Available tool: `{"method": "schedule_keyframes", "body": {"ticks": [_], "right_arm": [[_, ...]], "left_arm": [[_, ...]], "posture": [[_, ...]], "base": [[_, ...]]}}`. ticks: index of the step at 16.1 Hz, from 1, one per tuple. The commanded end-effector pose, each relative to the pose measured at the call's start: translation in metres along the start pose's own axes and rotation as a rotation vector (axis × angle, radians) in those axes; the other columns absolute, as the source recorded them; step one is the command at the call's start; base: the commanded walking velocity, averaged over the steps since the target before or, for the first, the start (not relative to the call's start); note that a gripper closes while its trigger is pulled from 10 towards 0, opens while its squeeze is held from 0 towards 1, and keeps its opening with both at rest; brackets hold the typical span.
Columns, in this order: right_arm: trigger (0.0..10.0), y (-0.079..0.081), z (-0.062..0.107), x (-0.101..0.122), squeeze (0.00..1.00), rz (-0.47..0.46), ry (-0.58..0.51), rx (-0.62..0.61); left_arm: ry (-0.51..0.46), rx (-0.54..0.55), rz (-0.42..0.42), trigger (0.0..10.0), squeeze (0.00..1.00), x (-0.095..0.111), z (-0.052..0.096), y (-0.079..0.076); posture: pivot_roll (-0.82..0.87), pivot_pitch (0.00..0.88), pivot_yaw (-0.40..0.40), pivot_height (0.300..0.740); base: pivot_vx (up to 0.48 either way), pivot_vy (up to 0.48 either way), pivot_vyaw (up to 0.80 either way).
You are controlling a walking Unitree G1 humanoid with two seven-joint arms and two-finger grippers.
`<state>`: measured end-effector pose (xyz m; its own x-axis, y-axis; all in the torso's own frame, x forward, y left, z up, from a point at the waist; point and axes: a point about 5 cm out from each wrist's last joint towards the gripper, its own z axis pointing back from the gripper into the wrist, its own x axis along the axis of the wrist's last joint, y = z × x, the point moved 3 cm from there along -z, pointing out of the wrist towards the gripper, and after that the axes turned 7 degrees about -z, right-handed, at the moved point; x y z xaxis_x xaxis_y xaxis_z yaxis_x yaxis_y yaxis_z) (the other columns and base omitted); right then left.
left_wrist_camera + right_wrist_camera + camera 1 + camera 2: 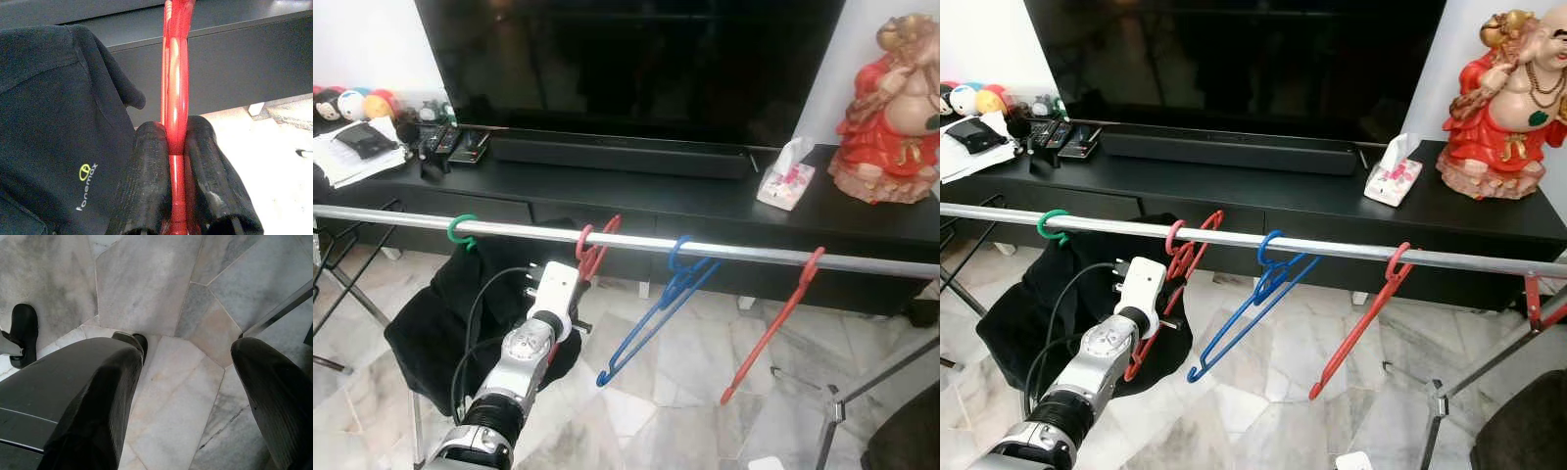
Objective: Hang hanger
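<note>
A silver rail runs across in front of the black TV cabinet. A red hanger has its hook over the rail, and my left gripper is shut on its body just below the rail. In the left wrist view the red hanger stands squeezed between the two black fingers. Further right on the rail hang a blue hanger and another red hanger. A green hook carries a black garment. My right gripper hangs open over the marble floor.
A TV and soundbar stand on the cabinet, with a tissue box, a red figurine, remotes and soft toys. The rail's stand legs splay over the floor at the right.
</note>
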<state>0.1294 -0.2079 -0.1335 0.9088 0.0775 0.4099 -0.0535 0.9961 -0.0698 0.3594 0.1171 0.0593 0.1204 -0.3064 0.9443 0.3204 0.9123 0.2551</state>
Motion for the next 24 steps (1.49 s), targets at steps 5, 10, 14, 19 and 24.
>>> {"method": "schedule_keyframes", "body": {"ticks": [5,10,14,19,24], "right_arm": [[10.0,0.001,0.000,0.000,0.00,0.006,-0.003,0.003],[10.0,0.002,0.000,-0.001,0.00,0.011,-0.002,0.006],[10.0,0.002,0.000,-0.001,0.00,0.017,0.000,0.008],[10.0,0.001,0.000,0.000,0.00,0.020,0.000,0.008],[10.0,0.000,0.000,0.001,0.00,0.028,-0.001,0.011]], "left_arm": [[0.004,-0.009,-0.002,10.0,1.00,-0.001,0.002,-0.001],[-0.072,-0.030,-0.006,10.0,1.00,0.016,0.006,-0.004],[-0.109,-0.026,-0.001,10.0,1.00,0.022,0.017,0.001],[-0.208,0.050,-0.006,10.0,1.00,0.032,0.058,0.022],[-0.178,0.148,-0.122,10.0,0.00,0.006,0.119,0.040]], "posture": [[-0.06,0.000,0.006,0.740],[-0.05,0.000,0.004,0.740],[-0.05,0.000,0.000,0.740],[-0.04,0.000,-0.004,0.740],[-0.02,0.000,-0.015,0.740]], "base": [[0.000,0.000,0.00],[0.000,0.000,0.00],[0.000,0.000,0.00],[0.000,0.000,0.00],[0.000,0.000,0.00]]}}
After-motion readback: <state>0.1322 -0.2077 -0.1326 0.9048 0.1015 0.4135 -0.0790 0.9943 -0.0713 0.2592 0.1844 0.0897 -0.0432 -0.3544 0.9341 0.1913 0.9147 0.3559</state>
